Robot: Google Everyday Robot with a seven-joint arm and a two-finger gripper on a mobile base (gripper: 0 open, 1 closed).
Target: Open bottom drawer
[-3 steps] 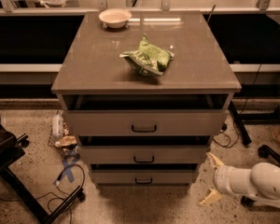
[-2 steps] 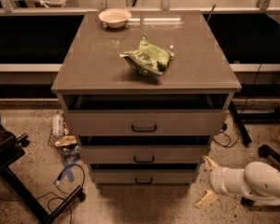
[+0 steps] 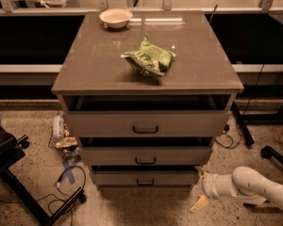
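Note:
The bottom drawer (image 3: 122, 178) is the lowest of three grey-beige fronts on the cabinet, with a small black bar handle (image 3: 145, 182) at its centre. It sits only a little out from the cabinet, with a dark gap above it. My gripper (image 3: 199, 188), on a white arm (image 3: 247, 186) coming in from the lower right, is low beside the cabinet's right bottom corner, just right of the bottom drawer front. Its two pale fingers are spread apart, one up and one down, and hold nothing. It is well right of the handle.
The top drawer (image 3: 146, 124) and the middle drawer (image 3: 145, 155) also stand slightly out. A green bag (image 3: 148, 58) and a white bowl (image 3: 115, 18) lie on the cabinet top. A bottle, clutter and cables (image 3: 63, 140) lie on the floor at left. A dark stand leg (image 3: 19, 192) is at lower left.
My gripper has moved down and slightly left toward the cabinet's right bottom corner. The drawers have not moved.

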